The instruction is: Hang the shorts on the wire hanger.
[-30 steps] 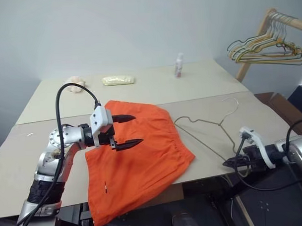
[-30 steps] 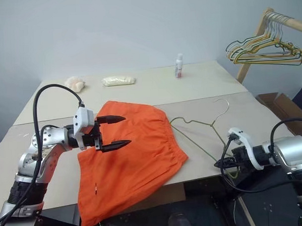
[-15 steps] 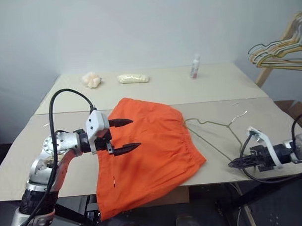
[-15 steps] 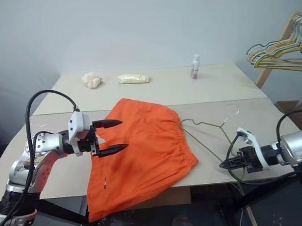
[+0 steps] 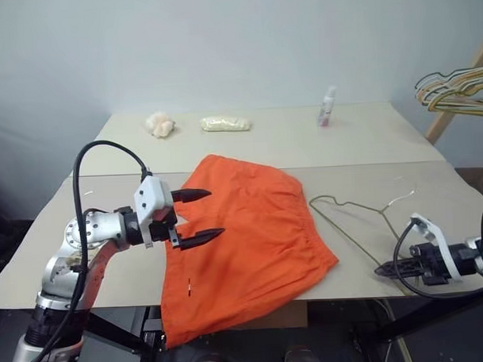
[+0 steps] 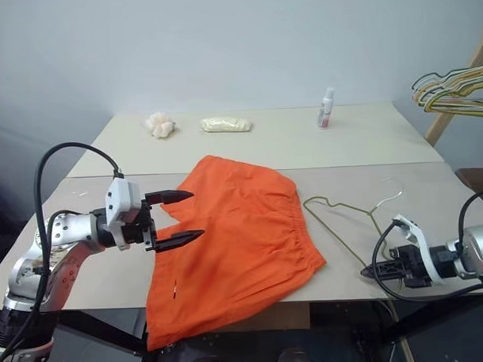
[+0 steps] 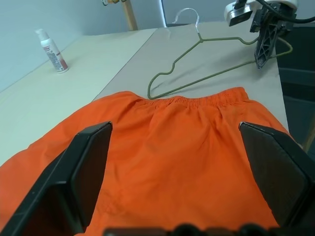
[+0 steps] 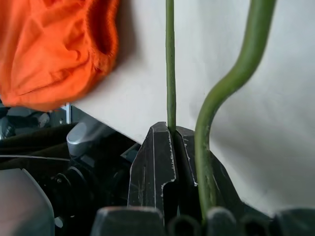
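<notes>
Left eye view: my left gripper [image 5: 197, 217] hovers with fingers [image 5: 193, 195] spread wide and empty over the left edge of the shorts [image 5: 248, 244], which lie flat on the counter [image 5: 367, 141]. Rightward, the wire hanger [image 5: 362, 216] lies beside the waistband, its lower corner pinched in my right gripper [image 5: 381, 270], fingers [image 8: 160, 162] clamped tight on the wire.

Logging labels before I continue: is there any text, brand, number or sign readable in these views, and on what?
None can be read.
The small white bottle at the table's far side carries a reddish label: its print is too small and blurred to read.
The shorts show a tiny white mark near the hem: no letters can be made out.
The wire hanger bears no marking.
</notes>
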